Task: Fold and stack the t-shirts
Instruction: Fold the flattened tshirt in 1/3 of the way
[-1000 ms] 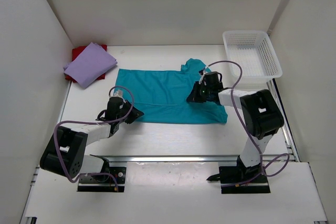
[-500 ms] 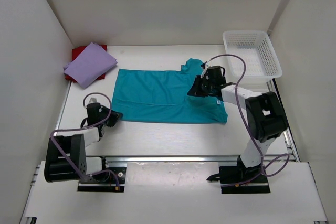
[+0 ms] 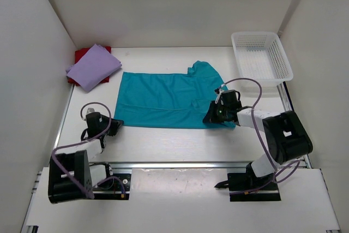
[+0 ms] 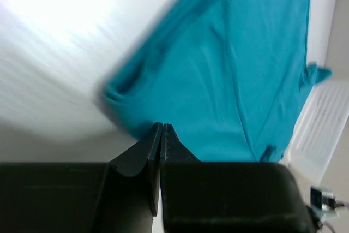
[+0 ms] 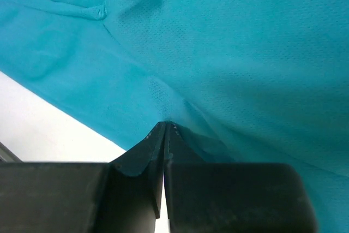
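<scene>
Right jaws: shut and empty, at the teal t-shirt's near right hem, apparently to lift that edge for a fold. Left jaws: pressed together at the near left corner; a hold on cloth cannot be confirmed. The shirt lies flat mid-tabletop (image 3: 174, 137). The folded lavender t-shirt (image 3: 94, 66) rests on the red t-shirt (image 3: 82, 54) far left, starting the stack.

Top external: fixed high behind the near edge, looking down over the whole flat white table (image 3: 180, 140). Left wrist: low, close, facing across the spread teal cloth t-shirt (image 4: 245, 69). Right wrist: closer, nearly filled by it. Shared by all three: that shirt.
</scene>
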### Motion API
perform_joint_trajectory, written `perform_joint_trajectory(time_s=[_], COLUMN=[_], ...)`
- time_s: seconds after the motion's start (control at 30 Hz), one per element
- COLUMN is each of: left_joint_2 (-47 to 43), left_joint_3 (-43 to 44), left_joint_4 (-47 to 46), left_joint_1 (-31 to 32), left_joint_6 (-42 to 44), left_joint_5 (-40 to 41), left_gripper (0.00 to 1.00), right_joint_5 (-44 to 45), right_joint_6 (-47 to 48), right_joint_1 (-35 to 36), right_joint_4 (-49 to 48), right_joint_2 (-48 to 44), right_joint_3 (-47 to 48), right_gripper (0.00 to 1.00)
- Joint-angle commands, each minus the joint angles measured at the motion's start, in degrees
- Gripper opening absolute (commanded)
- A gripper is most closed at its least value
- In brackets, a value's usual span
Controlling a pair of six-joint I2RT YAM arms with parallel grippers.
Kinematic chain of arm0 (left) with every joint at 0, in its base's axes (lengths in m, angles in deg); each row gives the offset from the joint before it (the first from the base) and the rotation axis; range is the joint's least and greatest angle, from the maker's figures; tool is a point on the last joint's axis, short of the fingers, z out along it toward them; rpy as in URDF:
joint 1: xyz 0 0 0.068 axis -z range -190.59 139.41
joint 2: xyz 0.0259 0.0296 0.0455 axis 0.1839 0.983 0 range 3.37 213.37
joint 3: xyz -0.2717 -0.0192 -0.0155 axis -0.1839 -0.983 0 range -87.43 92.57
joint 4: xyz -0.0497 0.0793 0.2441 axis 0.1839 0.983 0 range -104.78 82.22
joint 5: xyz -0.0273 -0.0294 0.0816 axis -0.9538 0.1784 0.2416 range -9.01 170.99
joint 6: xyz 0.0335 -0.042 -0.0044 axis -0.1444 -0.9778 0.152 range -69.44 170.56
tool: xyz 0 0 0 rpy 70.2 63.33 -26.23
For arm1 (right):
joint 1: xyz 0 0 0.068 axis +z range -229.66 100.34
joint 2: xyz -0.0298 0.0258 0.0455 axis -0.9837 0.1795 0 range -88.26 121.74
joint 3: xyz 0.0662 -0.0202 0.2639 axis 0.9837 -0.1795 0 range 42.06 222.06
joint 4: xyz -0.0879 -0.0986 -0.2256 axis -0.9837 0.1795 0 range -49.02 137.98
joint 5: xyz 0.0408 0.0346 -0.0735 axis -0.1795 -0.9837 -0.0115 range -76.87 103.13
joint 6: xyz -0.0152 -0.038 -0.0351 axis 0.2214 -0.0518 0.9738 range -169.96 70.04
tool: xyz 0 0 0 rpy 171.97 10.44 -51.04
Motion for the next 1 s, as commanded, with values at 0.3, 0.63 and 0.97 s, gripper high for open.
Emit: perform_joint_trajectory(time_s=[0.3, 0.63, 0.97], left_joint_2=[2.75, -6.2, -5.24], left_joint_3=[6.94, -1.95, 6.11], left_joint_4=[1.17, 7.12, 10.39], left_joint_1=[18.58, 3.18, 7.98], left_joint_6=[1.98, 4.95, 8.47], left_joint_5=[3.97, -4.75, -7.32], left_gripper=[0.12, 0.13, 0.16], right_joint_5=[4.17, -1.71, 6.01], right_joint_6=[-1.07, -2.47, 3.85], right_joint_1=[5.62, -0.61, -9.67], right_joint_4=[1.62, 2.78, 4.51], right_joint_2=[-9.03, -12.94, 19.21], right_joint_3=[-9.7, 0.13, 36.59], right_gripper=[0.0, 0.18, 0.29])
